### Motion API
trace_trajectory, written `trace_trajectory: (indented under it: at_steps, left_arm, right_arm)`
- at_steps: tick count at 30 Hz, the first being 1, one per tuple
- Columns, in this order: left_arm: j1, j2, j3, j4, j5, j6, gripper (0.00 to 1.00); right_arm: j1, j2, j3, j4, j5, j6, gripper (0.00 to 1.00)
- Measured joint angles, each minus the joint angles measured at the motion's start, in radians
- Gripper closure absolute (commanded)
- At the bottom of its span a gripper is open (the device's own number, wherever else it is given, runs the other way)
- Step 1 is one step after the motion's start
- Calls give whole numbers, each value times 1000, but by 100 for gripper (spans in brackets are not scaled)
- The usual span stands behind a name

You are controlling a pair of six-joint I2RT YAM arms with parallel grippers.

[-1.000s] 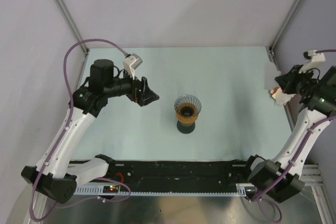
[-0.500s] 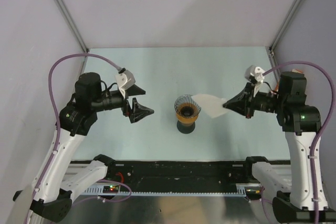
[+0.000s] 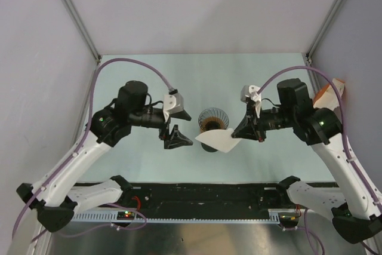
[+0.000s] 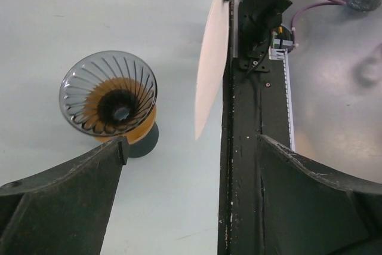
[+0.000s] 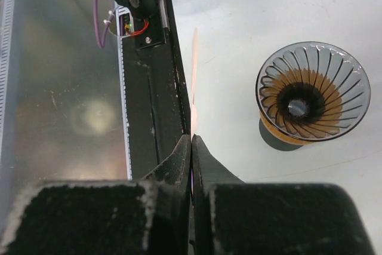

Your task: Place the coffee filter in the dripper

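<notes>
Top view: coffee filter point(image 3: 218, 140) covers dripper point(image 3: 212, 119) base; left wrist view crops filter.

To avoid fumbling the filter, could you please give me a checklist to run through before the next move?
1. Grip: the right gripper is shut on the coffee filter at its edge: ok.
2. Second hold: the left gripper is open, facing the filter: ok.
3. Target: the dripper stands upright and empty: ok.
4. Filter opened into a cone: not ok, it is flat.
5. Filter above the dripper's mouth: not ok, it hangs beside it, on the arms' side.
</notes>
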Motion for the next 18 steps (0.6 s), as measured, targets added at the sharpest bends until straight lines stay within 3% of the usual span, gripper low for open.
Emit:
trace_trajectory:
  at_steps: [7,11,15,18]
  left_arm:
    - [-109,109,75,0,-47,8,10]
    - [-132,142,89,2,-55,8,20]
    - [-156,163,89,1,-51,3,47]
    - [-173,172,89,-1,-40,-2,86]
  right_arm:
    - [110,103,45,-19,56,-26,100]
    - [158,149,103,-48,75,-50,100]
    - [187,172,154,-60,77,-64,100]
    - [200,192,192,-70,77,-68,100]
